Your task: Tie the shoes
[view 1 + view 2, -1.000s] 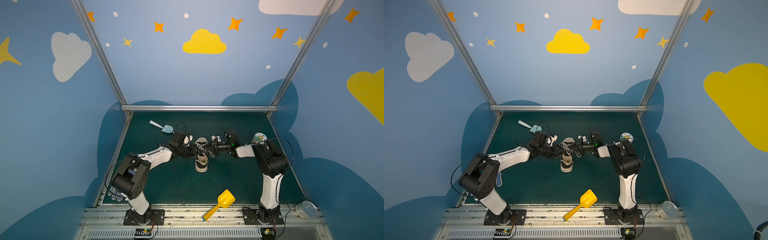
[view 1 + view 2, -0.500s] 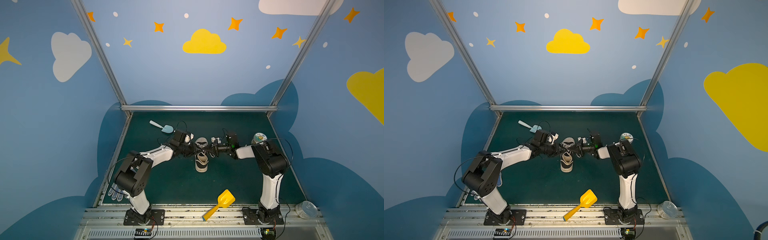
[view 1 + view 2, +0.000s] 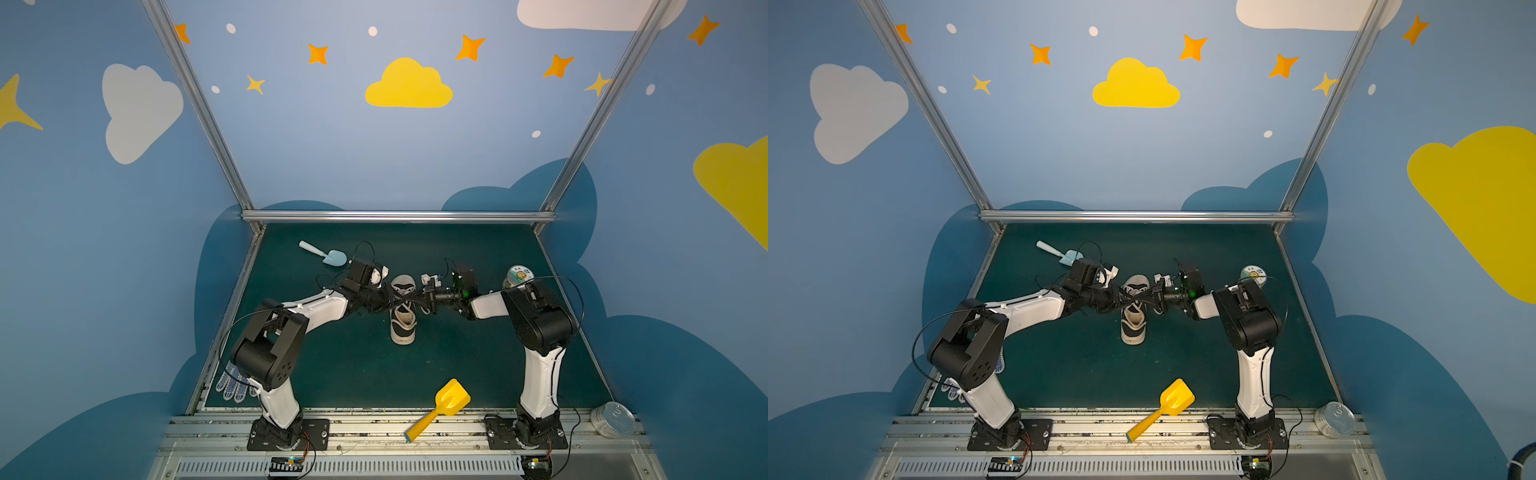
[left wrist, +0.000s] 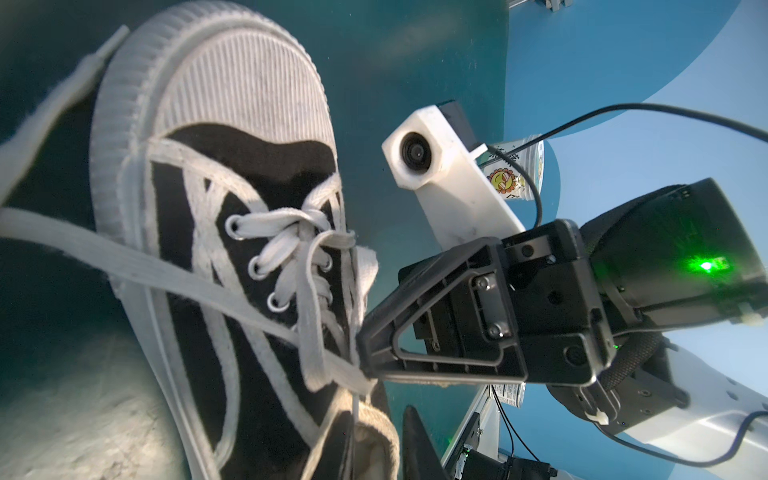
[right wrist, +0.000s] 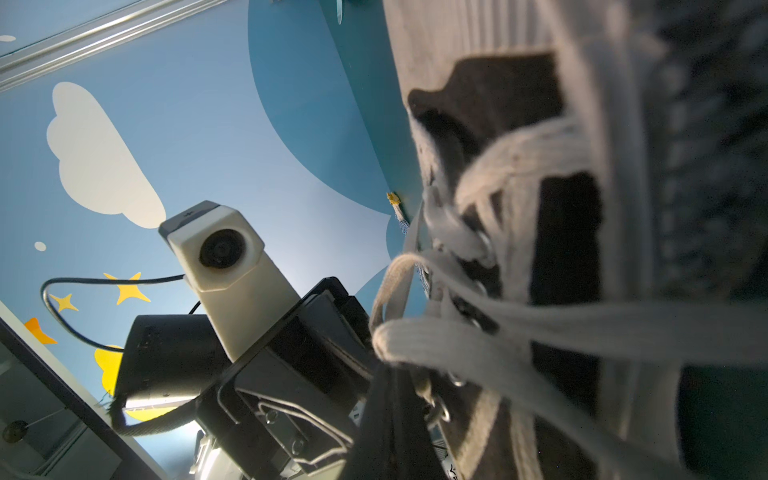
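The black sneaker (image 3: 403, 326) with its white toe cap is lying lengthwise up the frame in both top views, toe pointing toward the top, while the right gripper (image 4: 365, 370) is pinching its cream lace (image 4: 174, 276); I cannot tell whether the left gripper (image 3: 384, 300) is gripping anything.

There is one shoe (image 3: 402, 330), its laces (image 4: 166, 270) drawn out in two strands, and one glove (image 3: 232, 384). There are two shovels, a blue shovel (image 3: 330, 256) and a yellow shovel (image 3: 449, 401), and two round containers, one cup (image 3: 517, 274) and one tin (image 3: 613, 419). The arms number two, the left arm (image 3: 320, 309) and the right arm (image 3: 540, 328).
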### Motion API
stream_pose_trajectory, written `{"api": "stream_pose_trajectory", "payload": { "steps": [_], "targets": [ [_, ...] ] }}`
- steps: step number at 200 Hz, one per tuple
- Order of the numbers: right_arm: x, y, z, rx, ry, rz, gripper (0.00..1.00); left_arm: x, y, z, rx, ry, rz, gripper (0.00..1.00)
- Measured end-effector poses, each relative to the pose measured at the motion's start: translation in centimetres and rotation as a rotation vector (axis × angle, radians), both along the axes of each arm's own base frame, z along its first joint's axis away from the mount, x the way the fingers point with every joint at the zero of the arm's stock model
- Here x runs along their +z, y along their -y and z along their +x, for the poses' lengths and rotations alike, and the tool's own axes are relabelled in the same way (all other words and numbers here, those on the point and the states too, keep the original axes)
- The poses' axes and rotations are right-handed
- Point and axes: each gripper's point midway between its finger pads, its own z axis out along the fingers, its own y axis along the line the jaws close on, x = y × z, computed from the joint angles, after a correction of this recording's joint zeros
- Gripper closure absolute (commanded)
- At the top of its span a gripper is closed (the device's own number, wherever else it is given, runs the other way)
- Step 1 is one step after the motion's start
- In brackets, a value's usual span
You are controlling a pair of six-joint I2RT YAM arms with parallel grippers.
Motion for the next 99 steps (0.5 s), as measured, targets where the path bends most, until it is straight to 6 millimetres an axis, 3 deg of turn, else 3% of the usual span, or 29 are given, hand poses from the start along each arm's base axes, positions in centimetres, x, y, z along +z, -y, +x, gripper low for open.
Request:
{"api": "stream_pose_trajectory", "payload": {
  "steps": [99],
  "targets": [
    [0.02, -0.18, -0.36, 0.014, -0.005, 0.013, 1.00, -0.44, 0.13, 0.10, 0.001, -0.009, -0.003, 0.86]
  ]
}}
